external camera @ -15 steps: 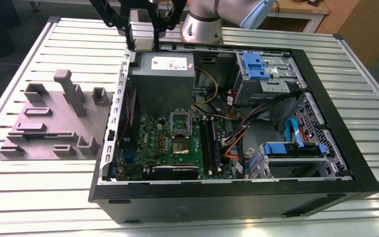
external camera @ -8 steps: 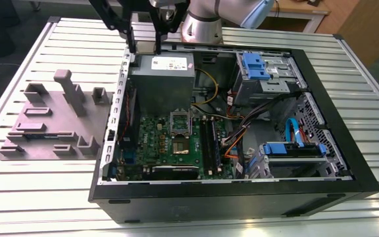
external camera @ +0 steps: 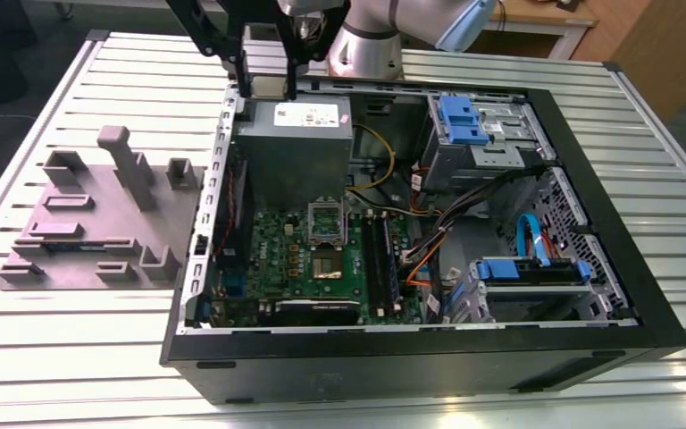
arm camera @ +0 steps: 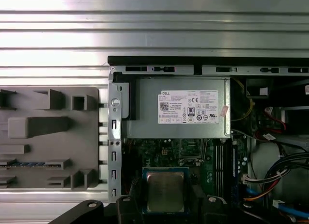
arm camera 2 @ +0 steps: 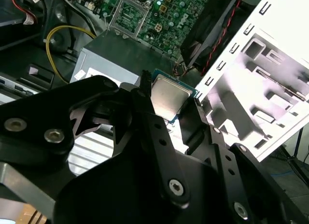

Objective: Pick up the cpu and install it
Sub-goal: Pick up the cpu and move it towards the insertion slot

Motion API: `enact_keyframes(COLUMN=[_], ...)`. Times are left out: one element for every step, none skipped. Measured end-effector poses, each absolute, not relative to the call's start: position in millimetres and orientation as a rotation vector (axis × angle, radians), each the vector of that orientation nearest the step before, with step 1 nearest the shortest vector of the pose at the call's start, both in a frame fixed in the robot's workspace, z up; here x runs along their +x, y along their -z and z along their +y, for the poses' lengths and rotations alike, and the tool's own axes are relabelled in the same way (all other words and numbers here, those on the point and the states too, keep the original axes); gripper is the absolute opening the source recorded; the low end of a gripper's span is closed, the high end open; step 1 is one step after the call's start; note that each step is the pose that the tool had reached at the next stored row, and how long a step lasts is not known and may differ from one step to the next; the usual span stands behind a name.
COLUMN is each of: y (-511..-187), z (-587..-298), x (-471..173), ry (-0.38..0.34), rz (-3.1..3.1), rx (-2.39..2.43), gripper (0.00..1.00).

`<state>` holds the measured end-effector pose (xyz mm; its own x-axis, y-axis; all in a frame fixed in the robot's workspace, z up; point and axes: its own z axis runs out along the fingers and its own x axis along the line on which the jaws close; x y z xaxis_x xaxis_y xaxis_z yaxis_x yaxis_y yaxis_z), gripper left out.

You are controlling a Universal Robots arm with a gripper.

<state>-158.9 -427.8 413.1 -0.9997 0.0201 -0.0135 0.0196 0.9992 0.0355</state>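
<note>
Where I hang above the rim of the open computer case [external camera: 581, 223], a grey steel power supply [arm camera: 178, 113] lies beneath me. My gripper [external camera: 268, 79] is clamped on the cpu [arm camera: 165, 191], which is flat and square with a matte silver lid and a thin dark rim. Beyond lie the green motherboard [external camera: 301, 259], its socket [external camera: 329, 264], a grey moulded fixture [external camera: 93, 223] and the ribbed aluminium table [external camera: 81, 357].

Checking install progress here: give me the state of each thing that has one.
gripper: shut on the cpu, raised above the case.
cpu: held, not yet in the socket.
socket: lid open, empty.
case: lying flat, side open.
</note>
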Motion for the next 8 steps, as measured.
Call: enact_keyframes(y=[-413.1, -413.1, -413.0, -412.9, -412.7, -412.4, -412.2, -412.0], z=[-427.9, -428.0, -428.0, -428.0, -428.1, -428.3, -428.5, -428.8], x=[-158.7, -158.0, -155.8, -152.9, -149.3, -145.6, -141.6, -138.0], ry=[-0.055, -0.055, -0.055, -0.055, -0.055, -0.055, -0.055, -0.055], rz=[3.127, 3.127, 3.127, 3.127, 3.127, 3.127, 3.127, 3.127], rx=[0.031, 0.031, 0.031, 0.031, 0.031, 0.031, 0.031, 0.031], gripper=[0.47, 0.47, 0.47, 0.47, 0.47, 0.47, 0.47, 0.47])
